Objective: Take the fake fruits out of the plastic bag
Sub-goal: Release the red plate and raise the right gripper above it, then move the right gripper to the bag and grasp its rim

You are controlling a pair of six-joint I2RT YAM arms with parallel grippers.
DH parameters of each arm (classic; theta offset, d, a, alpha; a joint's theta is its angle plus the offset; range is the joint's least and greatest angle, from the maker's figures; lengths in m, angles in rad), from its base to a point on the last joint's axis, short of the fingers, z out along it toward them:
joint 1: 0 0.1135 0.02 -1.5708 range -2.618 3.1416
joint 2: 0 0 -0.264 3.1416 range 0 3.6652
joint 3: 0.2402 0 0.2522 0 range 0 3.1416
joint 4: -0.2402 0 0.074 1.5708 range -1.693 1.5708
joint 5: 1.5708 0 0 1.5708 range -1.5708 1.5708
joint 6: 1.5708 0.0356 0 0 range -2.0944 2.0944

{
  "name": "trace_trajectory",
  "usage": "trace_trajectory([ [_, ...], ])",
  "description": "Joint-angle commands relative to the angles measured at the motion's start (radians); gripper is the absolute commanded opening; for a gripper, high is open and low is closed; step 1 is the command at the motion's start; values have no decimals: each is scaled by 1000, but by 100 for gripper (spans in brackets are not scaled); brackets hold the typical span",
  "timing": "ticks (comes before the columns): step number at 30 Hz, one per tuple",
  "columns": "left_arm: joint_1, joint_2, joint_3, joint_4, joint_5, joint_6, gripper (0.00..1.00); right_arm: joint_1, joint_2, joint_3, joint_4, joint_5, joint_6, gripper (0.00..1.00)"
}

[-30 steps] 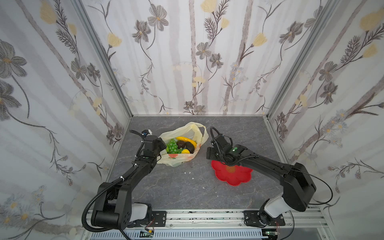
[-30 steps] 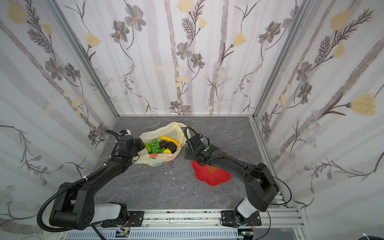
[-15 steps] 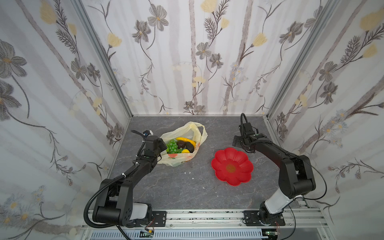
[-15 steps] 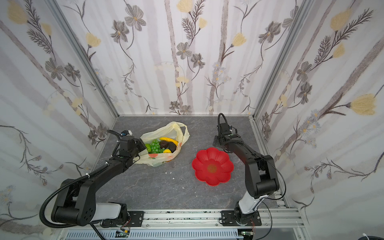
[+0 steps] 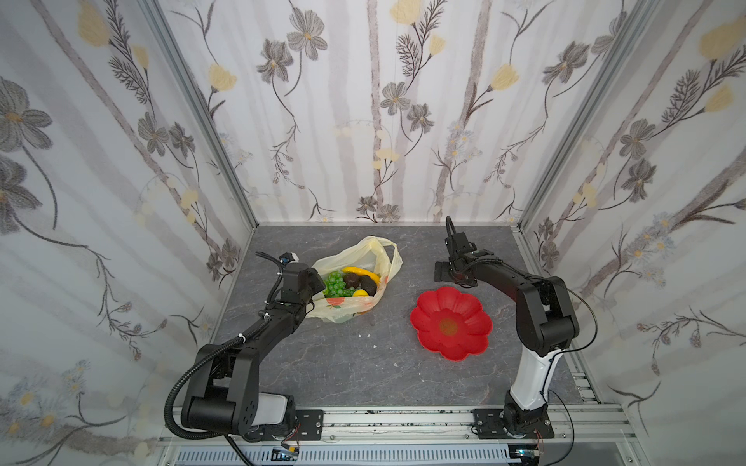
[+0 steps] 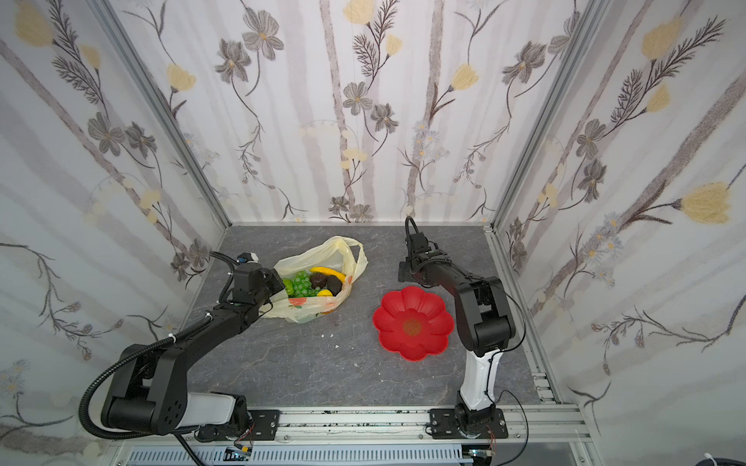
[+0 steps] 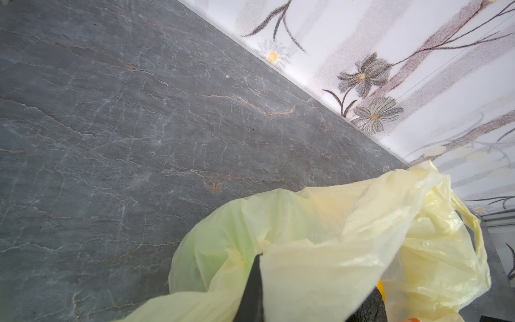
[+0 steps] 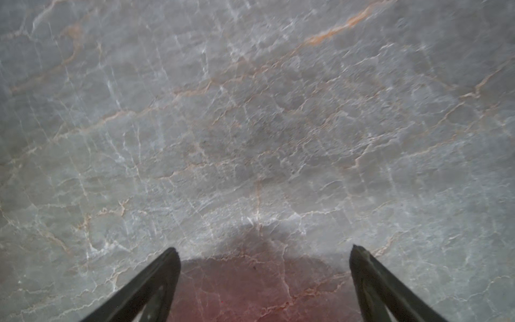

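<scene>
Grey marble counter [image 5: 343, 363] had the plastic bag [image 5: 347, 312] far left, fake fruits [image 5: 353, 280] inside, left hand [image 5: 319, 284] pinching its rim. Empty right hand [image 8: 263, 249] was spread, so the fruits lay off to its left.

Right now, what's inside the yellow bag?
A banana, green grapes, two dark brown pieces and a bit of lemon show. Anything beneath is hidden by those and the bag.

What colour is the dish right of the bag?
Red, with a dull yellowish centre. The dish shows best in a top view.
</scene>
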Motion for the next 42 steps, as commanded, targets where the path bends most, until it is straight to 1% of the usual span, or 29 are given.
trace_trajectory([
  [1,0,12,12,24,10,5,0,24,-8,-21,-16,25,-20,92],
  [12,-4,31,19,24,20,12,0,146,-187,-266,-16,-24,35,90],
  [16,-8,42,25,24,23,16,0,191,-243,-312,-33,-48,67,90],
  [19,-10,42,26,24,24,16,0,215,-284,-307,-32,-31,80,91],
  [23,-11,36,24,24,17,16,0,229,-301,-194,-20,-13,91,92],
  [28,-11,33,20,24,11,19,0,300,-231,5,47,-65,111,92],
  [31,-12,33,20,24,12,19,0,344,-142,139,62,-81,117,90],
  [34,-14,33,21,24,16,20,0,370,-31,274,36,-59,115,89],
  [40,-20,31,22,23,16,19,0,376,157,446,7,-19,102,88],
  [42,-23,35,24,24,15,16,0,374,217,501,-10,-2,95,84],
])
